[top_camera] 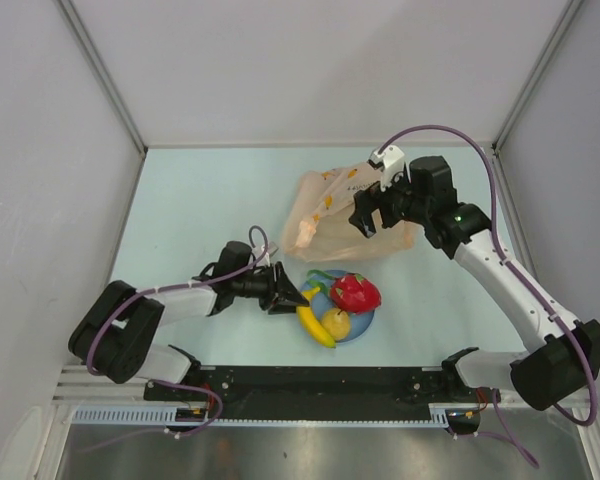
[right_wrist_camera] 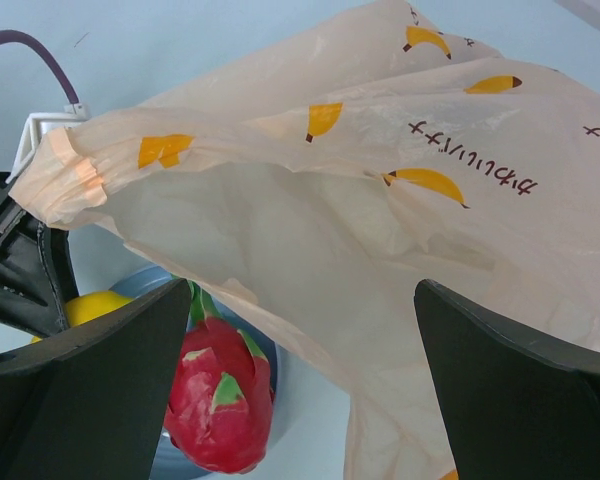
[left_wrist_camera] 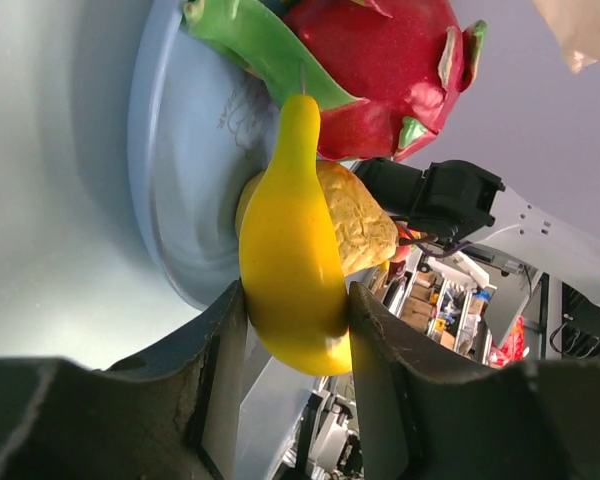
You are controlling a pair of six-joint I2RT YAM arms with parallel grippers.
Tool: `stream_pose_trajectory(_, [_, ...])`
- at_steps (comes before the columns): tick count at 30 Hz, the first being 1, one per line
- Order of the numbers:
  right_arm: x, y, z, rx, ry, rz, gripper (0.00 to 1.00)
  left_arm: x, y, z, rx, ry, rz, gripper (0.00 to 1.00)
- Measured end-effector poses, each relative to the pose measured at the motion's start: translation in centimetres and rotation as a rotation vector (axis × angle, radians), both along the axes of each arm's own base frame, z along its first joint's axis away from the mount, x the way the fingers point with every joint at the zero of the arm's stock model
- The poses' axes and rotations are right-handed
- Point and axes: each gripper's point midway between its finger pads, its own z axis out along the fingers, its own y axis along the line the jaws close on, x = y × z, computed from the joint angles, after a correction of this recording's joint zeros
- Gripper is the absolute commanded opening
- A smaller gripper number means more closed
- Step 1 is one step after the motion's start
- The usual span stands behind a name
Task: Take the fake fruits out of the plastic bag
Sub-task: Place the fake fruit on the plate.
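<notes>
- Table: pale work surface carrying everything below.
- Plastic bag: peach-orange and crumpled, lying near the centre of the table, just beyond the plate. No fruit shows through the film. Whether anything is left inside cannot be told, so the task is judged mostly done but unconfirmed.
- Right gripper: jaws spread wide and holding nothing, poised over the bag's rumpled upper side.
- Left gripper: jaws closed about the thick end of the banana, which is not yet released.
- Blue plate: receiving dish at near centre of the table, with three fruits on or against it.
- Dragon fruit: red with green tips, resting on the plate's far side, out of the bag.
- Banana: yellow, lying along the plate's left rim.
- Pear-like fruit: yellowish, on the plate and touching the banana.
- No grape bunch can be made out in any view.
</notes>
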Motion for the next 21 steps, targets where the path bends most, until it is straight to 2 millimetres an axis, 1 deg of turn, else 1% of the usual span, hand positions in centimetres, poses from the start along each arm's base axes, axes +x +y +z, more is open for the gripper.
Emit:
stream_pose_trajectory(5, [-0.1,-0.3,0.5,0.007,-0.013,-0.007,1.0,0.2,-0.1,-0.5,0.024,0.003,0.015,0.0])
stream_pose_trajectory(8, [-0.1,-0.6,0.5,0.01,-0.009,-0.015,1.0,0.6,-0.1,-1.0,0.044,0.01,0.027,0.08])
stream_pose_trajectory(14, [0.0,-1.1,-0.1,0.011,0.009,-0.033,1.0,2.0,-0.6,-1.0,0.066,-0.02,0.022,0.11])
stream_pose_trajectory(15, [0.0,-1.2,-0.3,0.01,0.013,-0.035,1.0,2.2,-0.7,-1.0,0.071,-0.027,0.019,0.14])
stream_pose_trajectory(16, [0.0,-1.2,-0.3,0.012,0.015,-0.037,1.0,2.4,-0.7,-1.1,0.076,-0.031,0.016,0.23])
stream_pose_trajectory(18, [0.0,-1.2,-0.3,0.012,0.016,-0.037,1.0,2.6,-0.7,-1.3,0.086,-0.035,0.013,0.34])
stream_pose_trajectory(19, [0.0,-1.2,-0.3,0.014,0.017,-0.038,1.0,2.6,-0.7,-1.4,0.093,-0.036,0.011,0.44])
stream_pose_trajectory(20, [0.0,-1.2,-0.3,0.015,0.018,-0.039,1.0,2.5,-0.6,-1.6,0.102,-0.034,0.009,0.48])
stream_pose_trajectory(21, [0.0,-1.2,-0.3,0.016,0.02,-0.04,1.0,2.5,-0.4,-1.9,0.113,-0.035,0.008,0.51])
